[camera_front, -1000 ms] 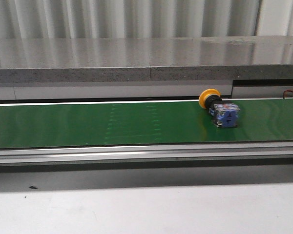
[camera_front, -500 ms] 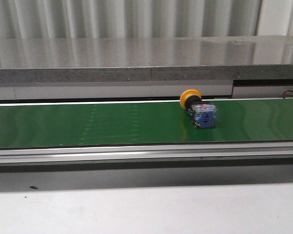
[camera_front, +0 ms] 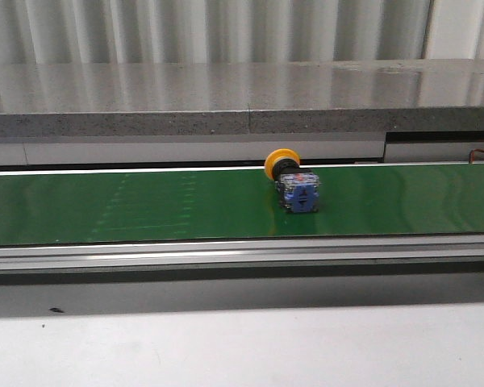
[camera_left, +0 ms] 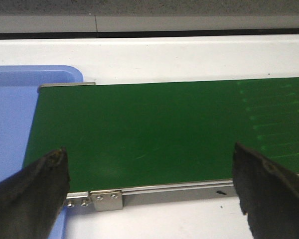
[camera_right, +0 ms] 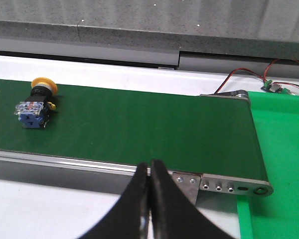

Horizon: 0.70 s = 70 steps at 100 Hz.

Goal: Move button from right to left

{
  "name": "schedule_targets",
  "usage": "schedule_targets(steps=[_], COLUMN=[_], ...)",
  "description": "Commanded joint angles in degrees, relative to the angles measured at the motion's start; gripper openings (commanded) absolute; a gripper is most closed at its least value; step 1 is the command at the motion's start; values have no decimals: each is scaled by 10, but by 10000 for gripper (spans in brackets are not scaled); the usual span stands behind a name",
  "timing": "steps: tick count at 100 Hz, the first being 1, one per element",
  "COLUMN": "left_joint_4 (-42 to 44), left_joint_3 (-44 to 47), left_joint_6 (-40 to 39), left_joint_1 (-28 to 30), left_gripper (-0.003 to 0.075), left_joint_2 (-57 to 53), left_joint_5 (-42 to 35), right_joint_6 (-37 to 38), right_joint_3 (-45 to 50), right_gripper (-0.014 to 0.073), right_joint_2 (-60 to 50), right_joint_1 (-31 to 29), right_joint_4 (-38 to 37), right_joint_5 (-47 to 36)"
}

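The button (camera_front: 293,182), with a yellow mushroom cap, black collar and blue and clear body, lies on its side on the green conveyor belt (camera_front: 145,205), a little right of the belt's middle. It also shows in the right wrist view (camera_right: 36,105), far from my right gripper (camera_right: 149,172), which is shut and empty over the belt's near rail. My left gripper (camera_left: 149,169) is open and empty above the belt's left end; the button does not show in that view. Neither gripper shows in the front view.
A blue tray (camera_left: 10,114) sits at the belt's left end. A green tray (camera_right: 284,164) sits past the belt's right end, with red and black wires (camera_right: 244,74) behind it. A grey stone ledge (camera_front: 242,97) runs behind the belt. White tabletop (camera_front: 242,347) lies in front.
The button has travelled left along the belt, from the right part toward the middle. The belt's faint marks have shifted left too.
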Motion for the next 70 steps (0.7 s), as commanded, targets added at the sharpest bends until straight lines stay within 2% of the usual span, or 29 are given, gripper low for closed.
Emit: schedule_targets(steps=[1,23,49,70], left_joint_4=[-43,-122,-125,-123], left_joint_3=[-54,-146,-256,-359], left_joint_6=[16,17,-81,-146], left_joint_1=[-15,-95,-190,-240], left_gripper=[638,633,627,627], left_joint_2=[33,159,324,440], left_joint_5=[-7,52,91,138], right_joint_6=[-6,-6,-6,-6], right_joint_3=[-15,-15,-15,-15], right_gripper=[-68,-68,-68,-68], right_joint_2=[4,4,4,4], right_joint_1=[1,1,1,1], right_joint_4=[-2,-2,-2,-2], right_joint_5=[-48,-48,-48,-48])
